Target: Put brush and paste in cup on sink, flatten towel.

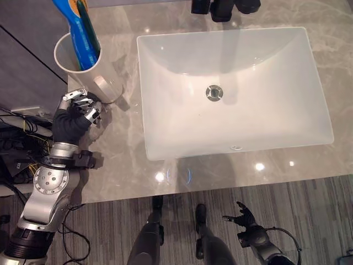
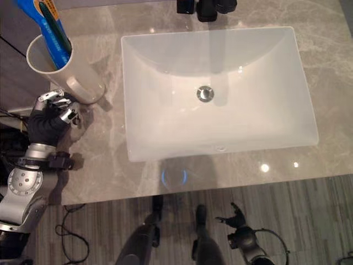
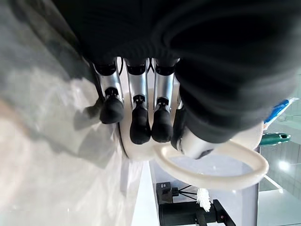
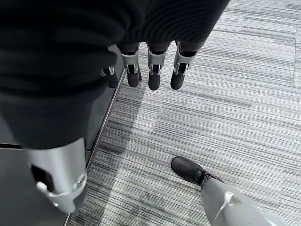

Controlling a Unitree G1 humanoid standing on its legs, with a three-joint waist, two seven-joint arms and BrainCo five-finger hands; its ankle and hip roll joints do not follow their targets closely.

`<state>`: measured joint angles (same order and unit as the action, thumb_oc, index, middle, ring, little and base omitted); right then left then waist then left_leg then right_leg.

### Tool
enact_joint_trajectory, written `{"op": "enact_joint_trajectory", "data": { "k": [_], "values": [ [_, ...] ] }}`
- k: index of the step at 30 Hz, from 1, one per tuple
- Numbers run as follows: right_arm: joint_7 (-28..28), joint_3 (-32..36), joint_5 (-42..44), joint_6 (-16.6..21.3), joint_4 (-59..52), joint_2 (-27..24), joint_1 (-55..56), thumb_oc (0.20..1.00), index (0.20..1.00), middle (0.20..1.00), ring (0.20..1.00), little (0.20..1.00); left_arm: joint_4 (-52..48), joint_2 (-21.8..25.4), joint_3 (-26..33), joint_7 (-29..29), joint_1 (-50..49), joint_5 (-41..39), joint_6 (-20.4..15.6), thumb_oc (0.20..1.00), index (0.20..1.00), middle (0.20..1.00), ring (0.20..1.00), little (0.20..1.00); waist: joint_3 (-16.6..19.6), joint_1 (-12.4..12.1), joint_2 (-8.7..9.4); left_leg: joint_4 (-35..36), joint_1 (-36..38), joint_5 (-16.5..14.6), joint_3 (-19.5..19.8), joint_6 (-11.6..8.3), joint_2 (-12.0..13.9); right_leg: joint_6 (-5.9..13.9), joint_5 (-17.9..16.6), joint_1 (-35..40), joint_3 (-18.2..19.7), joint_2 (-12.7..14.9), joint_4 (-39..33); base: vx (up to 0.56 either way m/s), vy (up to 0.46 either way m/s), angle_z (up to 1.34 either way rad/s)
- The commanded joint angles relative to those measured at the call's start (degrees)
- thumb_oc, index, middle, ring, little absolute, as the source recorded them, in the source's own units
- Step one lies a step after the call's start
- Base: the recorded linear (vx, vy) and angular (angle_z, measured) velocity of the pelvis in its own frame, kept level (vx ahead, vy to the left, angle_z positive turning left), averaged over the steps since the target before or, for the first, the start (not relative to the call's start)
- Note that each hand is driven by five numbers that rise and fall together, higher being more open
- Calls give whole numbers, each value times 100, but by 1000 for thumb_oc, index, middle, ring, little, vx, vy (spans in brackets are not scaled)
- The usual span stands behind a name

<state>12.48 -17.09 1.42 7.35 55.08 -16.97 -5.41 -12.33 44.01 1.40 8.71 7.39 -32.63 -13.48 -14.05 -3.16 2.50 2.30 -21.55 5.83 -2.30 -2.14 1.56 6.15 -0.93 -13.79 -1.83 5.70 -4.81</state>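
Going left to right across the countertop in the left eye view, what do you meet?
Left hand → cup holding the blue paste and green brush → white sink basin → drain in the basin's middle.

Bright overhead light. Small glare spots dot the polished counter (image 1: 265, 171) along its front edge, and a soft sheen lies in the white basin (image 1: 231, 66). The cup (image 1: 91, 66) casts a short shadow. The left wrist view is blurred close up.
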Motion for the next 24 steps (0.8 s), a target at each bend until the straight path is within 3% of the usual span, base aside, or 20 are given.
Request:
{"op": "enact_joint_trajectory", "data": {
  "k": [1, 24],
  "values": [
    [88, -165, 114, 74, -249, -91, 147, 1000, 1000, 1000, 1000, 1000, 295, -185, -90, 160, -106, 162, -65, 200, 200, 200, 200, 200, 289, 53, 110, -273, -340, 13, 315, -174, 229, 184, -246, -229, -267, 298, 282, 0, 0, 0],
    [41, -262, 170, 84, -297, -57, 140, 1000, 1000, 1000, 1000, 1000, 1206, -263, -383, 579, 949, 482, -96, 200, 200, 200, 200, 200, 372, 242, 207, -195, -337, 31, 228, -214, 314, 180, -286, -323, -144, 223, 209, 4, -3, -3]
  ]
}}
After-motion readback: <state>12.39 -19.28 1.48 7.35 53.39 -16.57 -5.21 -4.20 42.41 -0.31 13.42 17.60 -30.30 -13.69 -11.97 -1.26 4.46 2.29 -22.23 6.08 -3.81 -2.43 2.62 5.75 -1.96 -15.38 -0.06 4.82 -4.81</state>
